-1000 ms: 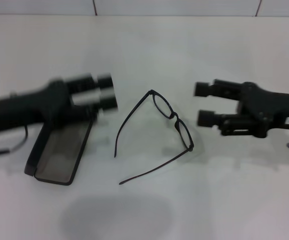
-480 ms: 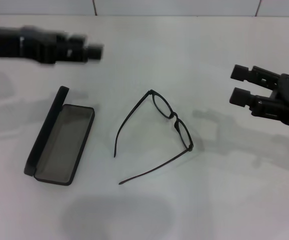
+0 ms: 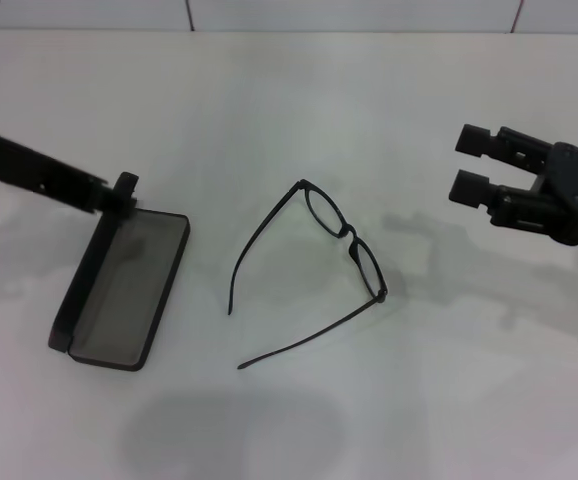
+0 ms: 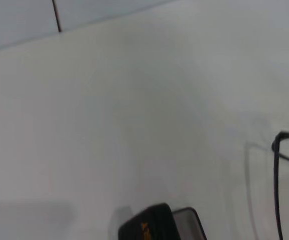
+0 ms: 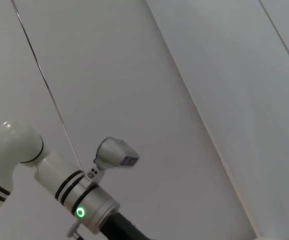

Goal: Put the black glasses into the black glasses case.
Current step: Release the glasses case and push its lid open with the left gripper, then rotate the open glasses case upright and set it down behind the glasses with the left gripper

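Observation:
The black glasses [image 3: 350,237] lie unfolded on the white table in the middle of the head view, temple arms pointing to the front left. The black glasses case [image 3: 119,295] lies open to their left, grey lining up, its lid [image 3: 94,262] standing on edge along the left side. My left gripper [image 3: 114,195] reaches in from the left, its tip at the lid's far end. The left wrist view shows the lid's corner with orange lettering [image 4: 147,229] and part of the glasses [image 4: 276,150]. My right gripper [image 3: 472,163] is open and empty, held above the table right of the glasses.
The white table [image 3: 299,120] ends at a tiled wall [image 3: 349,12] at the back. The right wrist view shows only my left arm [image 5: 59,180] with a green light, against the wall.
My left arm swung from over the case to the back left, then came down to the lid's far end. My right gripper drew back to the right. Glasses and case have not moved.

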